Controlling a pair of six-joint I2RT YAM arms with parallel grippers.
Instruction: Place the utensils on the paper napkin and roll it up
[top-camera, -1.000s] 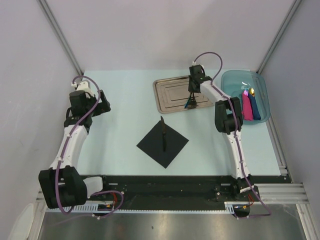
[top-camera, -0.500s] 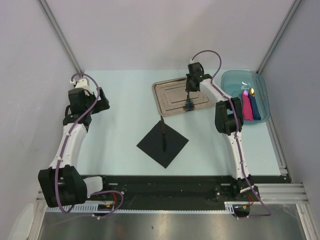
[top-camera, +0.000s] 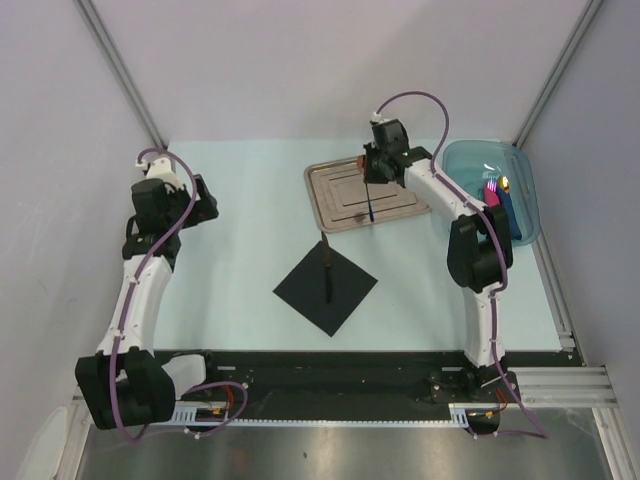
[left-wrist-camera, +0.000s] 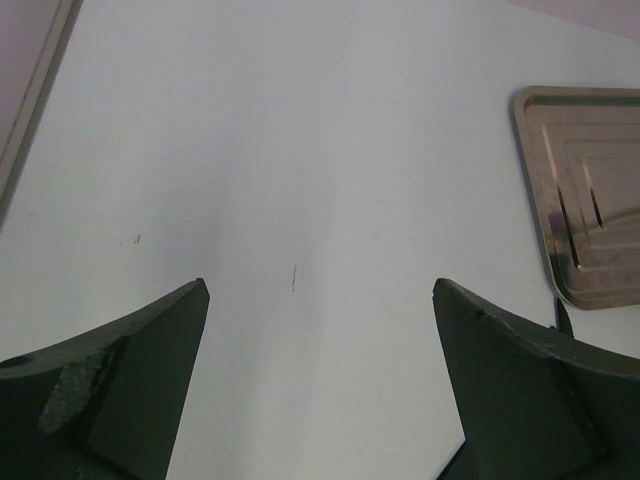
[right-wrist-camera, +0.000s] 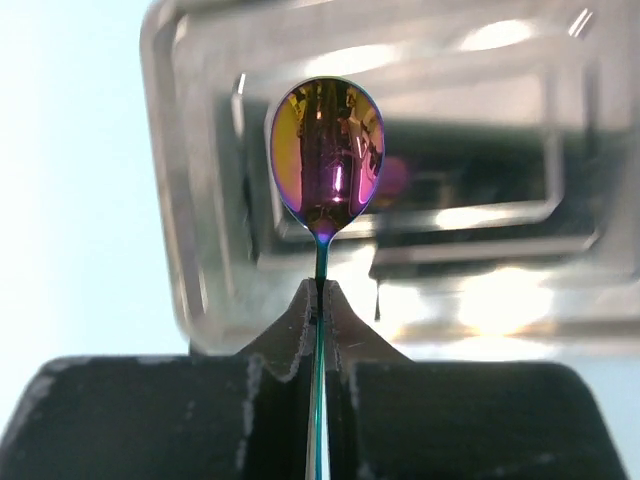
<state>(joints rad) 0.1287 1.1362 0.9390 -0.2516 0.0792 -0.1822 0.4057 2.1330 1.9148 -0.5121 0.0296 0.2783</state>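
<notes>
Steel tray (top-camera: 335, 200) sits on the far middle of the pale table (top-camera: 250, 200), and the right gripper (right-wrist-camera: 318, 305) hangs over it with its jaws pressed together on the thin neck of the blue-handled spoon (top-camera: 371, 200). In the right wrist view the spoon's shiny bowl sticks out just past the fingertips, showing orange, purple and green reflections, with the tray's stepped floor blurred behind it. From above, the blue handle slants down from the claw toward the near side of the tray (whether its end touches the metal I cannot tell).

Nearer the arms, well apart from the tray, the black paper napkin (top-camera: 345, 290) lies flat on the table, turned so that one corner points toward the tray. The dark utensil (top-camera: 326, 270) lies along it from about its middle to that far corner, and its tip pokes a little past the corner onto the table.

On the left side the left gripper (left-wrist-camera: 320, 295) is held above bare table with its two dark fingers spread wide and nothing between them; its wrist view shows mostly the pale surface and one corner of the tray at the right edge.

At the far right a translucent blue bin (top-camera: 470, 150) holds a pink roll (top-camera: 493, 212) and a dark blue roll (top-camera: 511, 215) side by side, each with a utensil tip showing at its far end.
</notes>
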